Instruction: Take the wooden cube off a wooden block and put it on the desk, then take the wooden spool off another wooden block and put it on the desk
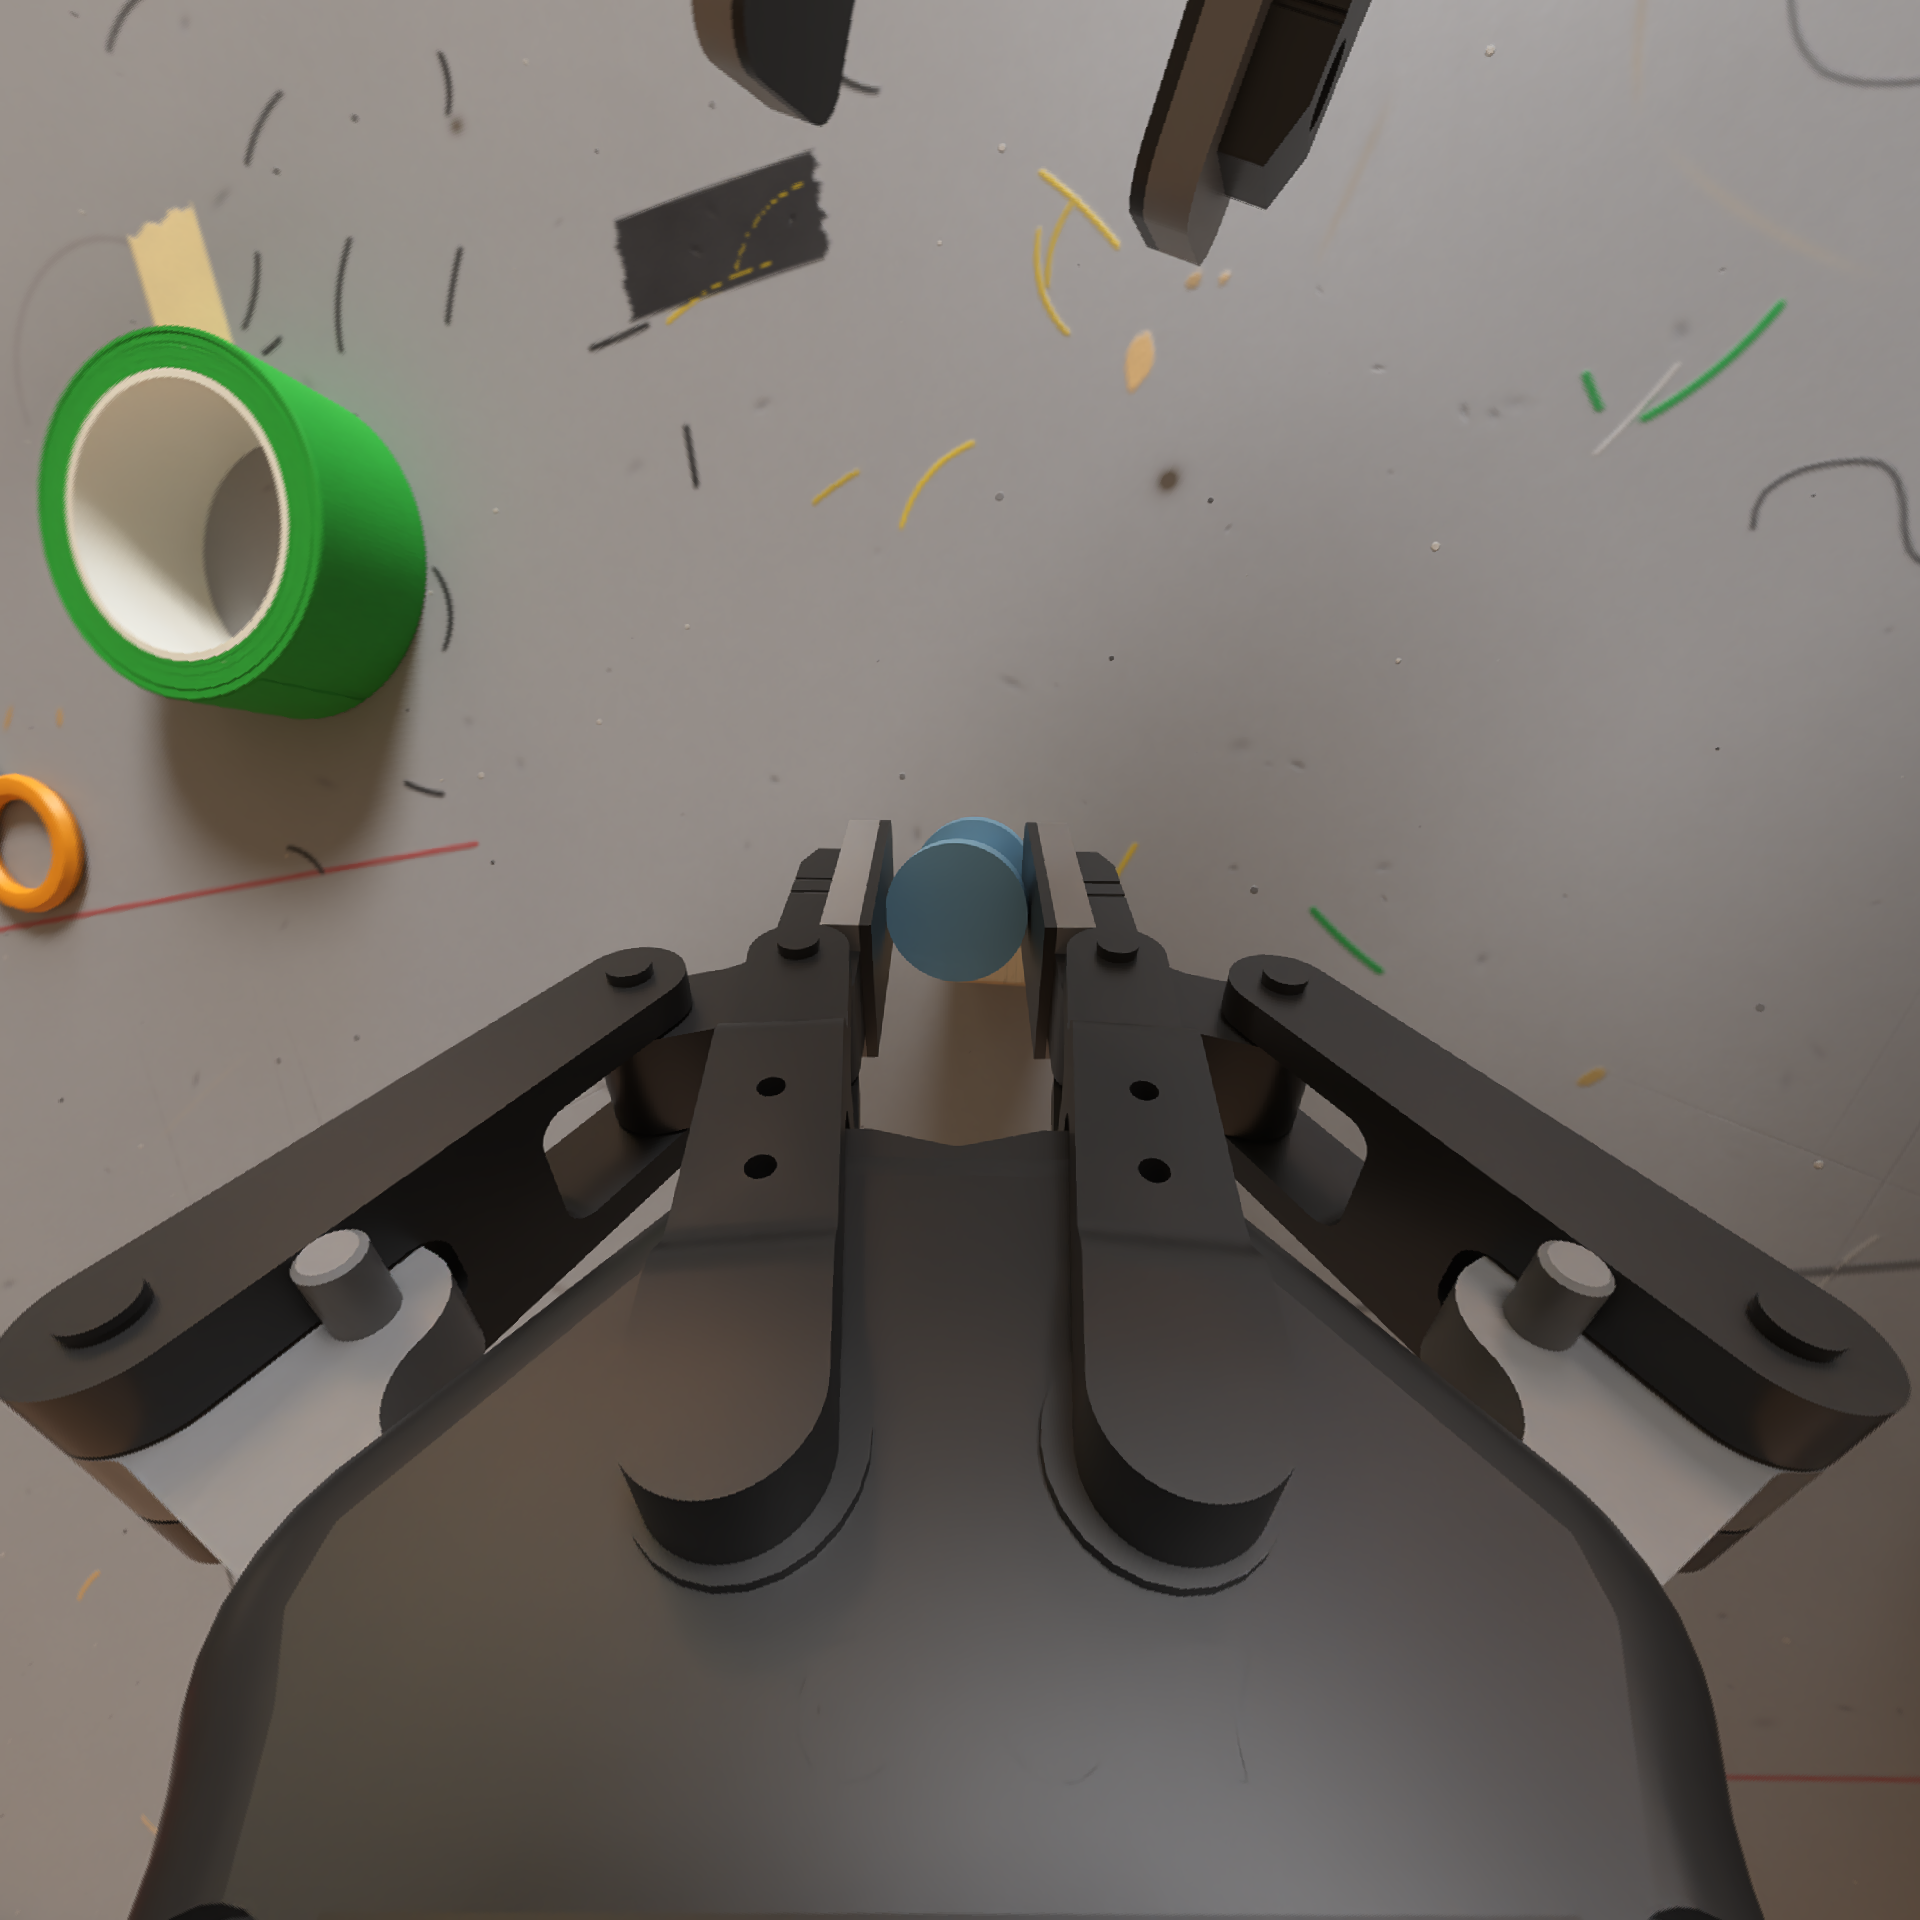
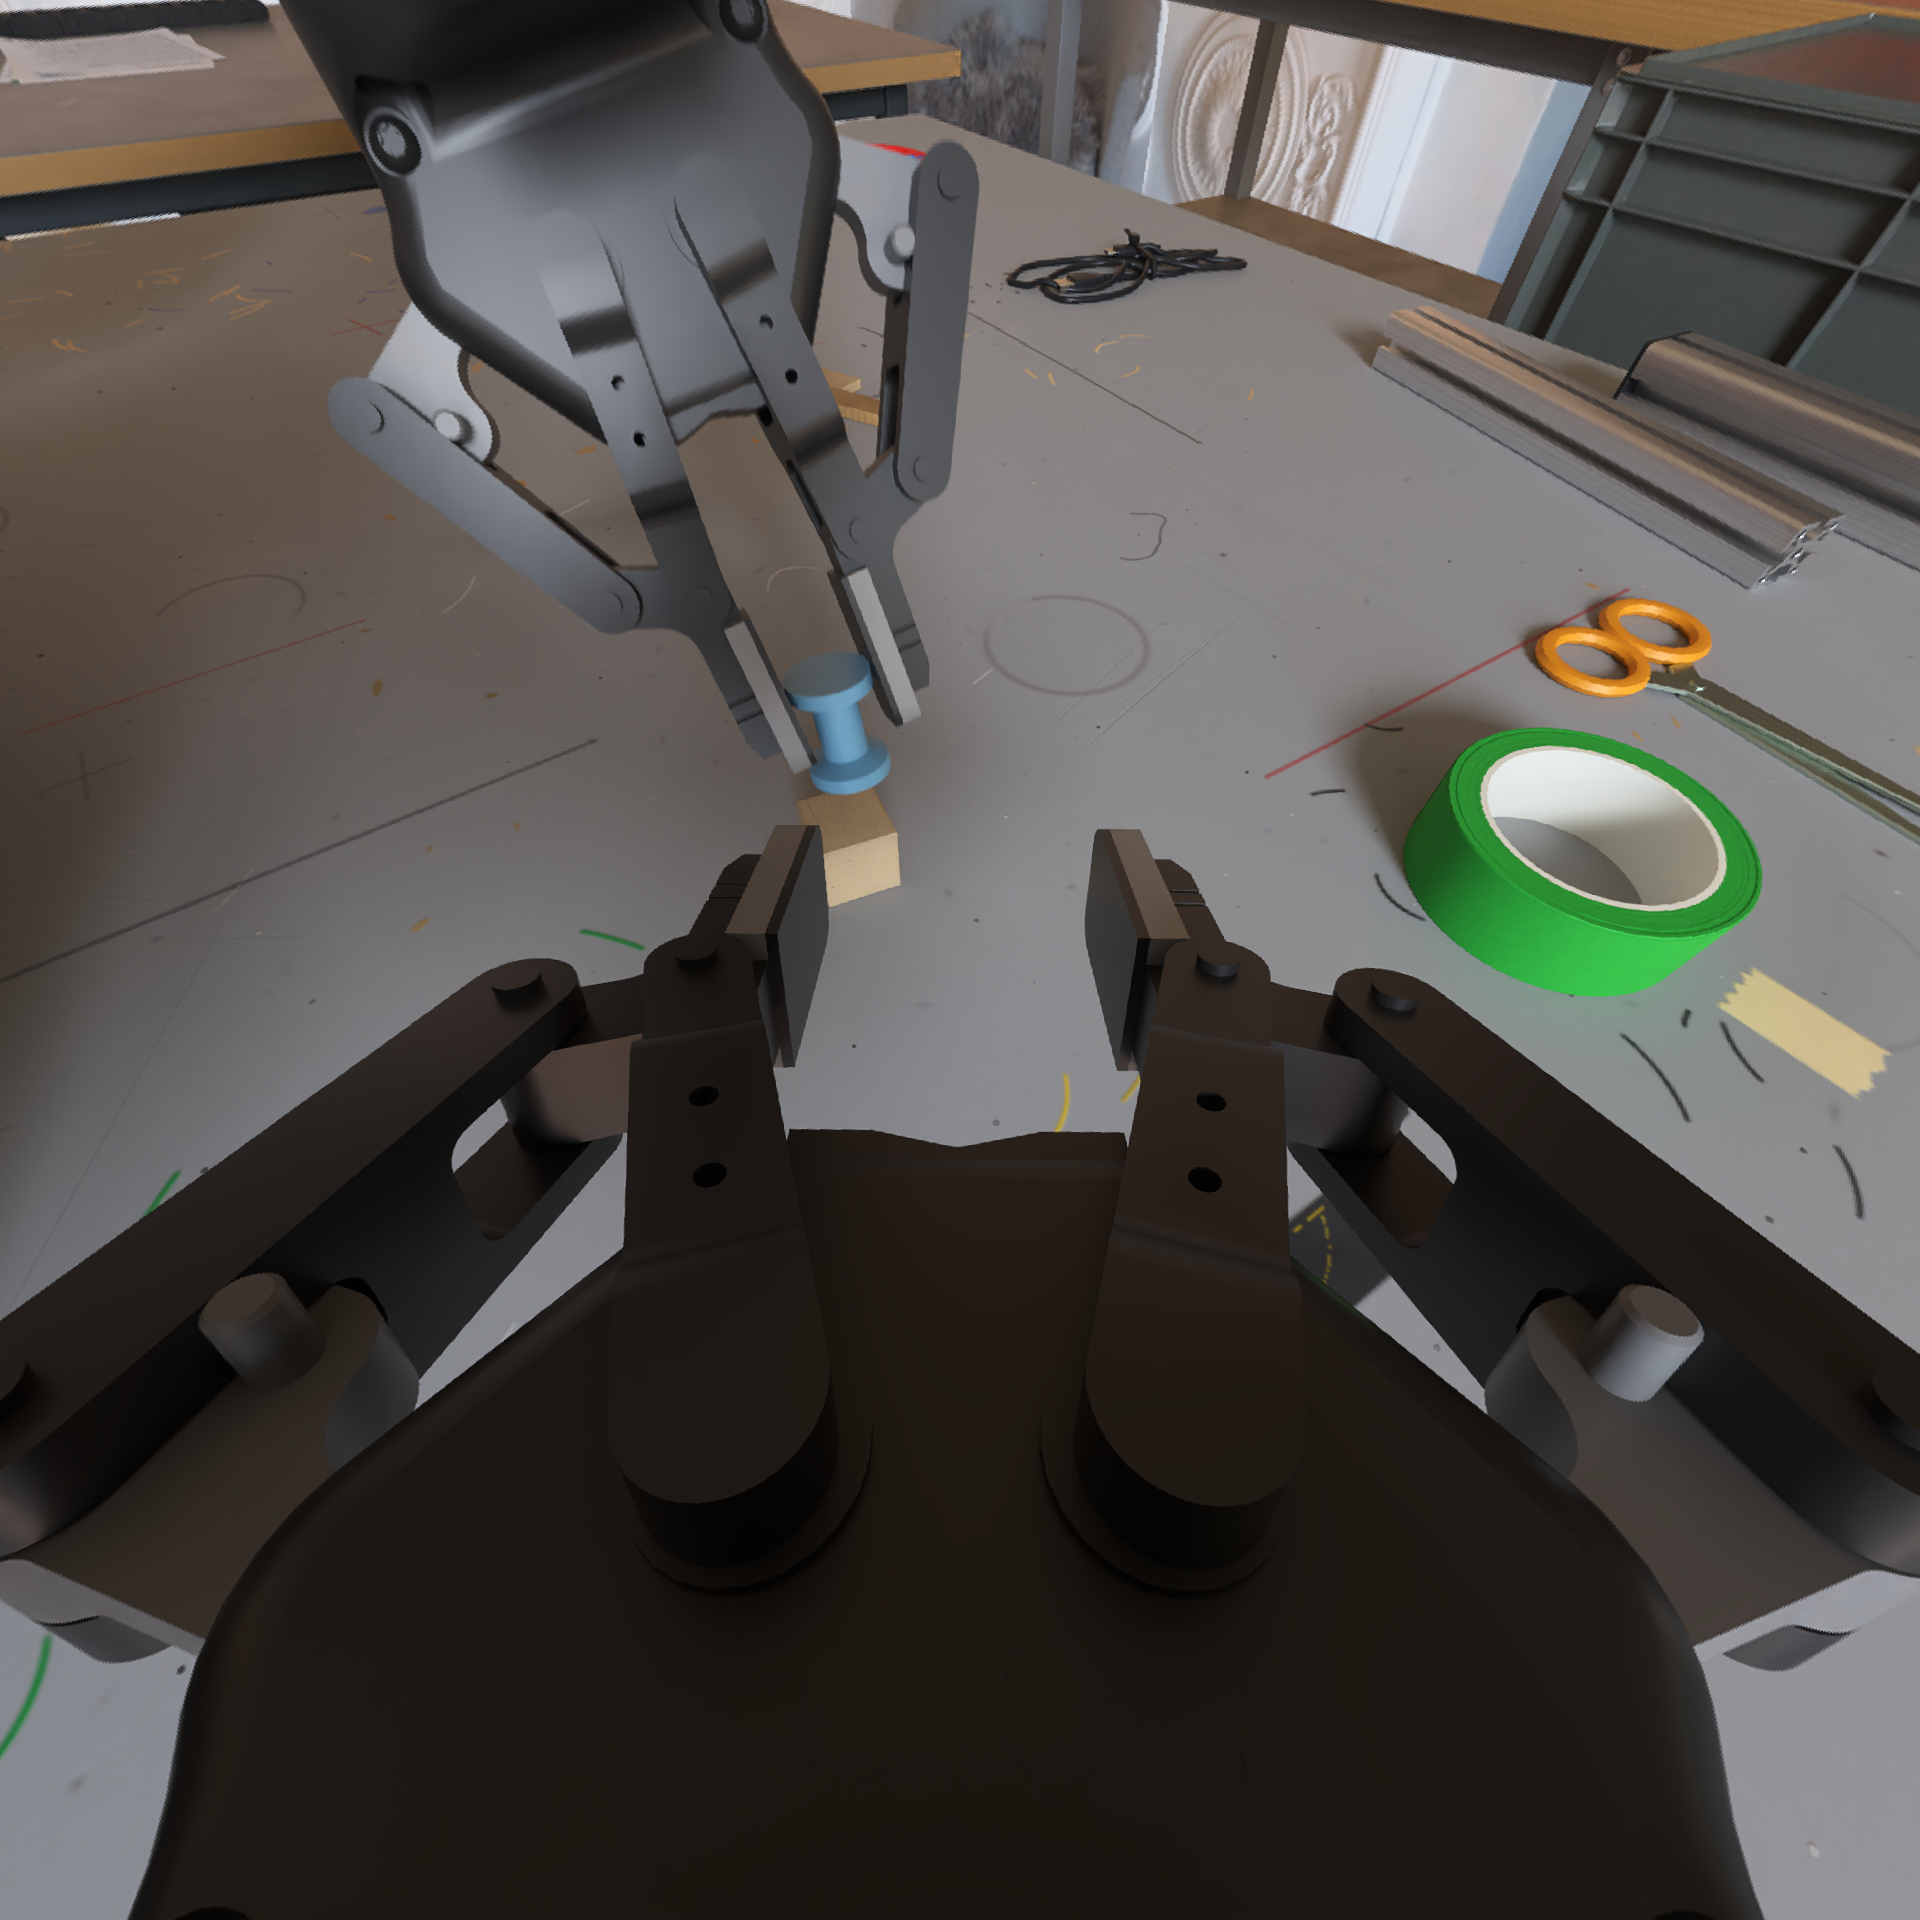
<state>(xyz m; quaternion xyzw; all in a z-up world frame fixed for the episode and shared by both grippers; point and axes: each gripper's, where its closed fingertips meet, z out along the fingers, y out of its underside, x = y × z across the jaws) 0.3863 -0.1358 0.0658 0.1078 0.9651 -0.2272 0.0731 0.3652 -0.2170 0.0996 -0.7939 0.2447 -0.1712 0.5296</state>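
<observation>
The right gripper (image 2: 956, 940) hangs low over the grey counter (image 2: 1195, 582) with its dark fingers (image 2: 795, 935) spread apart and nothing between them. Just beyond it the left gripper (image 2: 826, 696) reaches down with its fingers on either side of the blue wooden spool (image 2: 840, 722), which it holds slightly tilted in the air, clear of a pale wooden block (image 2: 860, 850). To the right lie a green tape roll (image 2: 1579, 862) beside a strip of beige tape (image 2: 1803, 1029), orange-handled scissors (image 2: 1626, 646), a metal rail (image 2: 1590, 457), and farther back a coiled black cable (image 2: 1122, 268).
</observation>
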